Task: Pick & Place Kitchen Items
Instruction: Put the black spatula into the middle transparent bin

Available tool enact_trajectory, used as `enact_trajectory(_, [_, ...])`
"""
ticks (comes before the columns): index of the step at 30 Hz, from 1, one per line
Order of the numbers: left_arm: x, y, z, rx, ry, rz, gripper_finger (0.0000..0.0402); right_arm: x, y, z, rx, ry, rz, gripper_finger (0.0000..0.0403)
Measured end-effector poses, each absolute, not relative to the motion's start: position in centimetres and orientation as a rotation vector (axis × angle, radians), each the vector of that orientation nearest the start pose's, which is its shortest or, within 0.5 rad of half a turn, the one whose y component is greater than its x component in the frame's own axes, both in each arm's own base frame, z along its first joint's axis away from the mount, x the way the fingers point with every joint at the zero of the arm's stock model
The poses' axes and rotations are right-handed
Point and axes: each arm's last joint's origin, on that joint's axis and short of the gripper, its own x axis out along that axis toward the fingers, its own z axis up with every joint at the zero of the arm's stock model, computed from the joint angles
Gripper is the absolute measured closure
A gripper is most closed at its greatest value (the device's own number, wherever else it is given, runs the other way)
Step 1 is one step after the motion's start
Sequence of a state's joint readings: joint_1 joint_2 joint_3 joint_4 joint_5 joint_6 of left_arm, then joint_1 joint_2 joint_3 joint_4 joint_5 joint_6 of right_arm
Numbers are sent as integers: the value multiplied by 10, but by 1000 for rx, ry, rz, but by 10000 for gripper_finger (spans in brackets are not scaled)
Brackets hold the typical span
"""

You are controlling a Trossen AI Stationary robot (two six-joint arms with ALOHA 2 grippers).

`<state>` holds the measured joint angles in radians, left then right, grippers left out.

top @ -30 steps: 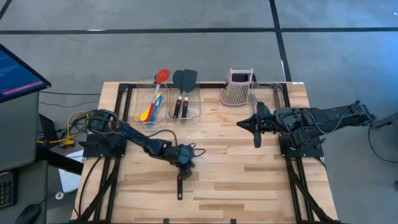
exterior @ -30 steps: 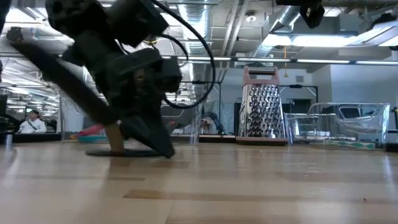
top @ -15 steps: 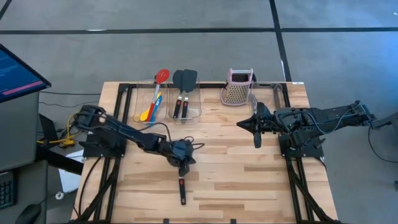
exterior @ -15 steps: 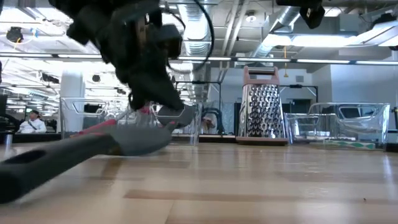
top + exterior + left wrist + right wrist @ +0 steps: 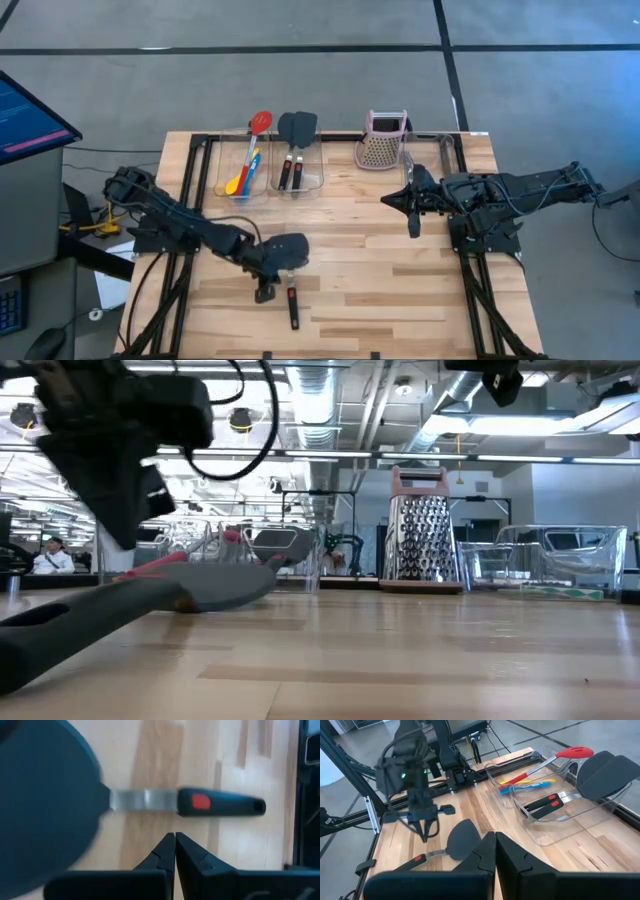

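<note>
Left gripper [image 5: 264,293] closed, empty, just beside spatula [image 5: 291,282]; both wrist views show handle's red patch. Right gripper [image 5: 414,228] closed, near grater [image 5: 382,142].

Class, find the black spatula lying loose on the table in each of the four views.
High: spatula, near edge, beside left gripper.
Low: left foreground.
Left wrist: across the top.
Right wrist: lower left.
Shared landmark: red patch on its handle.

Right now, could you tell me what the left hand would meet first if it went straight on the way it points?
The left hand, shut, points down beside the spatula lying on the table. Straight on, it would probably meet bare wood first, though depth is unclear.
</note>
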<state>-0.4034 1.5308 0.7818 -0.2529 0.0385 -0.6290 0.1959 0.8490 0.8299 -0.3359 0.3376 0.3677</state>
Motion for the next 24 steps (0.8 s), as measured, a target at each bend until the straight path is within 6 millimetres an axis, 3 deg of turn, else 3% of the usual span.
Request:
enact_trajectory(5, [258,-129,149,-403,1110,-76,401,179,26,324,268,317,-202,401])
enact_trajectory(13, [271,-135,120,-482,1128,-49,401,179,26,323,264,320,-203,401])
enact_trajectory(24, [295,-100,121,-458,963,81,401,179,25,323,260,319,-205,401])
